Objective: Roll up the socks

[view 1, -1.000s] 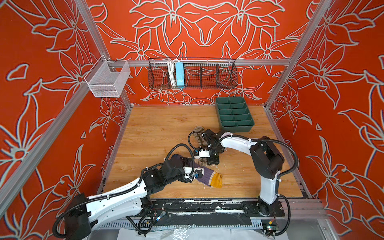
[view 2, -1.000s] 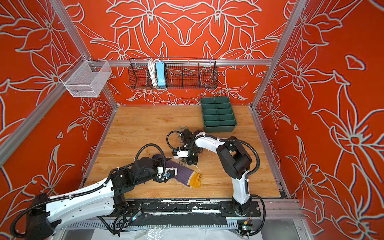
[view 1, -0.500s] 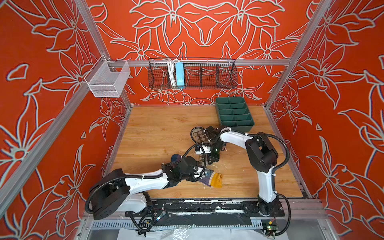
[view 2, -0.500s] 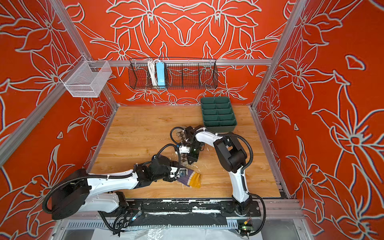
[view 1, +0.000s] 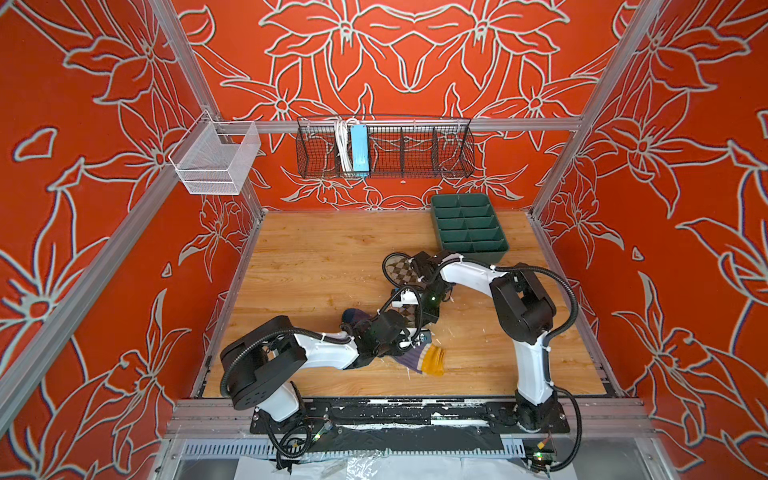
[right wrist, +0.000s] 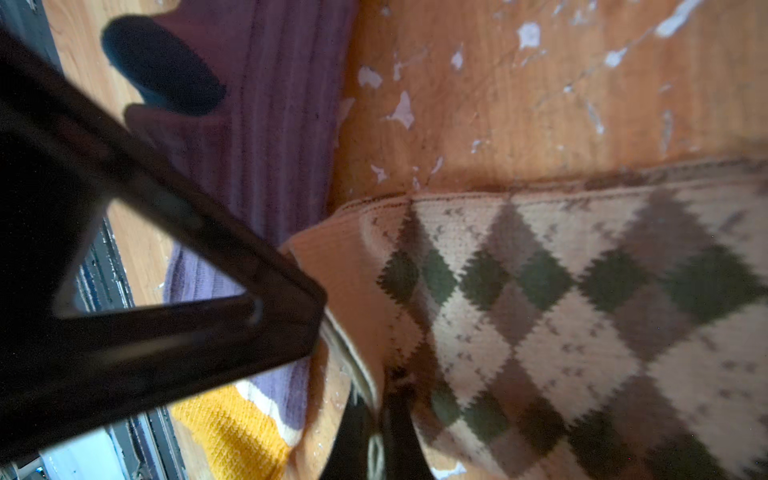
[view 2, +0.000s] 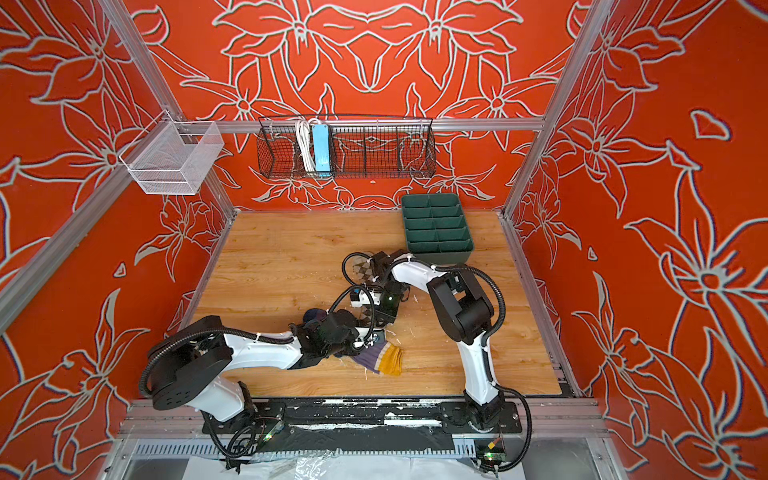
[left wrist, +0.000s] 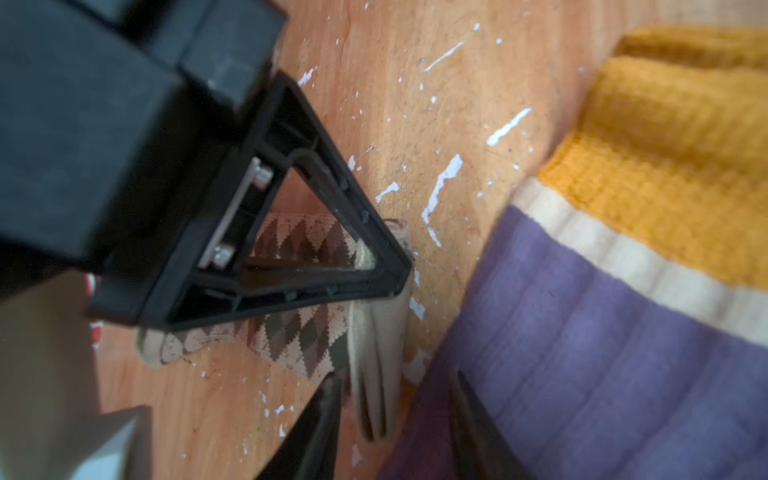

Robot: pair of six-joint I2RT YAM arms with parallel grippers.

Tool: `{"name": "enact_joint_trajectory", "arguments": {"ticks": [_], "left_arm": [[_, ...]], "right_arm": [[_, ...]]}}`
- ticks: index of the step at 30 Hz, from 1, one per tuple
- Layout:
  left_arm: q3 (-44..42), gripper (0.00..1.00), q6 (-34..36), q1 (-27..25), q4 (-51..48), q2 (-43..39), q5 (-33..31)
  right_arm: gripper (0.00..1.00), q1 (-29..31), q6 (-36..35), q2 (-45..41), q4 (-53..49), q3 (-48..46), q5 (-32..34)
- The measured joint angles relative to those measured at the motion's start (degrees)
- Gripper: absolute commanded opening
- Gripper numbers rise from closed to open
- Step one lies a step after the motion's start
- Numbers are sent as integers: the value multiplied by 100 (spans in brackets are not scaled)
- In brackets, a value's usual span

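The beige argyle sock (right wrist: 561, 316) lies on the wooden floor, its toe end (view 1: 397, 268) showing behind the right arm. My right gripper (right wrist: 376, 436) is shut on its beige cuff (left wrist: 374, 374), low over the floor (view 1: 428, 320). The ribbed purple sock (view 1: 415, 359) with mustard cuff (view 1: 434, 360) lies just in front, its navy toe (view 1: 353, 316) beside the left wrist. My left gripper (left wrist: 399, 419) stands open with the beige cuff and the purple sock's edge (left wrist: 432, 415) between its fingers, a gap showing beside the cuff. In both top views the two grippers (view 2: 376, 336) nearly meet.
A green divided tray (view 1: 473, 247) sits at the back right of the floor. A black wire basket (view 1: 384, 149) holding a blue box hangs on the back wall, and a white mesh basket (view 1: 216, 160) on the left rail. White scuffs mark the wood (left wrist: 440, 187).
The left arm has swung right until its gripper reached the right gripper, and its jaws have narrowed round the beige cuff. The purple sock lies as it did. The right gripper has barely moved.
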Motion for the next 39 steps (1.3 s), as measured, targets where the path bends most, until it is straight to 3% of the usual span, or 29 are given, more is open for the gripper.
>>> {"name": "enact_joint_trajectory", "arguments": {"ticks": [8, 13, 19, 28, 34, 39], "left_arm": [[164, 0, -160, 0, 149, 485, -396], [437, 0, -315, 0, -11, 621, -573], [785, 0, -511, 28, -619, 619, -417], [1799, 0, -824, 573, -2485, 654, 929], [2767, 0, -964, 977, -3825, 1193, 2004], [3956, 0, -992, 1318, -5182, 2033, 3032]], "right_arm": [[0, -28, 2, -11, -37, -2, -4], [3, -76, 11, -101, -20, -79, -4], [28, -201, 120, -483, 256, -385, 74], [46, -1123, 828, -2815, 1685, -1773, 424], [45, -1537, 1346, -4524, 3032, -2785, 1587], [45, -1473, 850, -6035, 3558, -3517, 1674]]}}
